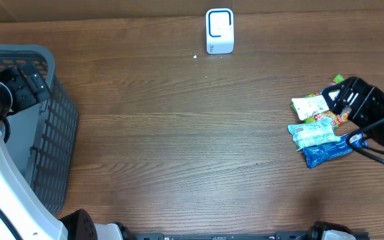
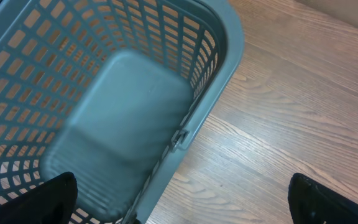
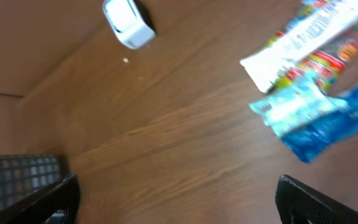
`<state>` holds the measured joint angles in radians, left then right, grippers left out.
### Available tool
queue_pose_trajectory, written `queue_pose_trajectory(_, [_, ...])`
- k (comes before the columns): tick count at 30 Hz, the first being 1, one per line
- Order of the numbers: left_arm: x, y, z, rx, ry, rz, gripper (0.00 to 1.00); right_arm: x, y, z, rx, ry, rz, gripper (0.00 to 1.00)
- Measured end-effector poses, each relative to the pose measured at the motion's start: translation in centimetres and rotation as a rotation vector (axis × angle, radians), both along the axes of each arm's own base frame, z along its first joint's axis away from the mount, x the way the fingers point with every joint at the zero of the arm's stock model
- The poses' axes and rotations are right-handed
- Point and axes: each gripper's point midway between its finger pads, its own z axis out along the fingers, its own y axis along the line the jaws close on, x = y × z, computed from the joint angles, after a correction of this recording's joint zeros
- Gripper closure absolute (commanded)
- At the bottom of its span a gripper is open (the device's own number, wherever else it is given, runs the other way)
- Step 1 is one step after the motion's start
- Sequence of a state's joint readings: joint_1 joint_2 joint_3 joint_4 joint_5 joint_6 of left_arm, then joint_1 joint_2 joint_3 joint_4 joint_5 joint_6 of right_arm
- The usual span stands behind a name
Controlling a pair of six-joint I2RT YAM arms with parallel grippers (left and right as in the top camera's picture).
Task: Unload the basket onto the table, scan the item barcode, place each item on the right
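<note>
Obs: right claw jaws wide apart, nothing between them. Packet pile lies just ahead, off to its right, long axes slanting across the jaw line. Scanner sits far ahead-left. Left claw, jaws apart, hangs over basket, well apart from pile; right arm is nearer.

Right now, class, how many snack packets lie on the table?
4, clustered on the right: white packet, red-yellow packet beside it, light blue packet below, dark blue packet lowest. The right gripper overlaps them, so another may be hidden.
</note>
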<state>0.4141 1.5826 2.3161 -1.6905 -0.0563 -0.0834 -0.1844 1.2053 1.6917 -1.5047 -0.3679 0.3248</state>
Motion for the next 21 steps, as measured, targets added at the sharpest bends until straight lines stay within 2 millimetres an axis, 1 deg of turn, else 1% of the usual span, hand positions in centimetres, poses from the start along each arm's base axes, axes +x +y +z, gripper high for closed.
queue_pose_trajectory(3, [0.0, 0.0, 0.0, 0.000, 0.000, 0.000, 0.00, -0.8, -0.6, -0.8, -0.038, 0.044, -0.019, 0.00])
queue_pose_trajectory(6, [0.0, 0.0, 0.0, 0.000, 0.000, 0.000, 0.00, -0.6, -1.4, -0.8, -0.080, 0.038, -0.037, 0.00])
queue_pose_trajectory(10, [0.0, 0.0, 0.0, 0.000, 0.000, 0.000, 0.01, 1.7, -2.2, -0.1, -0.177, -0.089, 0.008, 0.00])
queue_pose_trajectory(12, [0.0, 0.0, 0.0, 0.000, 0.001, 0.000, 0.01, 2.9, -1.9, -0.1, -0.238, -0.176, 0.062, 0.00])
queue_pose_trajectory(14, [0.0, 0.0, 0.0, 0.000, 0.001, 0.000, 0.00, 3.1, -1.4, -0.6, -0.273, -0.232, 0.101, 0.00])
queue_pose_trajectory(17, [0.0, 0.0, 0.0, 0.000, 0.000, 0.000, 0.00, 2.5, -0.7, -1.8, -0.321, -0.332, 0.135, 0.00])
queue_pose_trajectory(21, [0.0, 0.0, 0.0, 0.000, 0.000, 0.000, 0.00, 1.1, 0.0, -2.2, -0.368, -0.513, 0.143, 0.00])
